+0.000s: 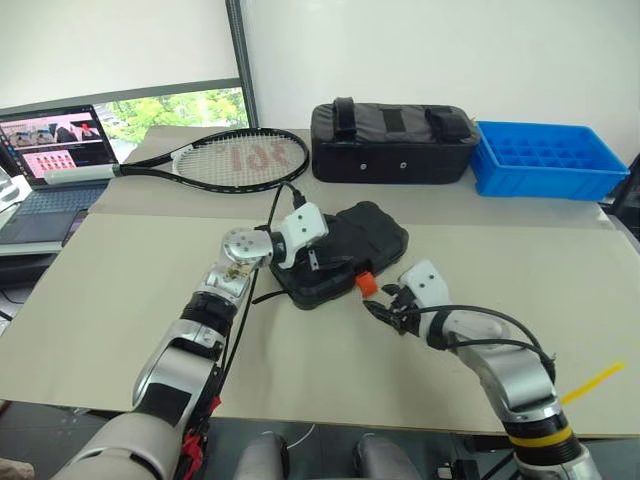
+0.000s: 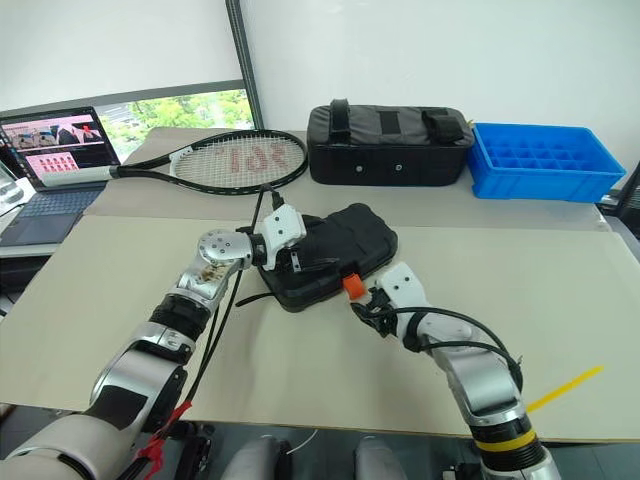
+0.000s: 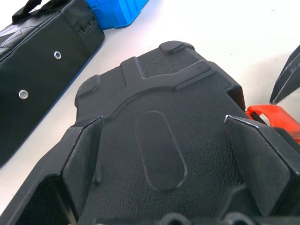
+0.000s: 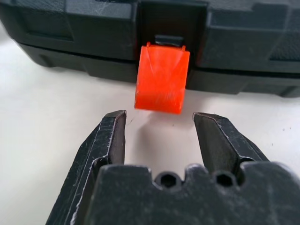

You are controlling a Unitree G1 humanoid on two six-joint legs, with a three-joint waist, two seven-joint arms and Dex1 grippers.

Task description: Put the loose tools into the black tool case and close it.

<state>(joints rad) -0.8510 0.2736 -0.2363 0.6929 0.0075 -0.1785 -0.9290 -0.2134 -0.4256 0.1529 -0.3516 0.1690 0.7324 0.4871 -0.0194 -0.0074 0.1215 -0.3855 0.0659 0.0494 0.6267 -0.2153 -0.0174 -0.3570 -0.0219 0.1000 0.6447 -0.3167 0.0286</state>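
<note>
Tool case [image 1: 345, 250] under left hand [image 1: 305, 245], latch [image 4: 161, 79] before right hand [image 4: 159, 126]

This looks like a lab or an office room where a robot is tested. A big table [image 1: 120, 330] with a plain tan top stands by bare white walls. At one side an open laptop [image 1: 52, 160] shows pictures on its screen, next to a window [image 1: 180, 108] with green trees outside. Mixed things lie on the table like test things: a tennis racket [image 1: 225, 160], a black fabric bag [image 1: 392, 142] with straps, a blue plastic tray [image 1: 545, 160] and a shut black tool case [image 1: 350, 250]
</note>
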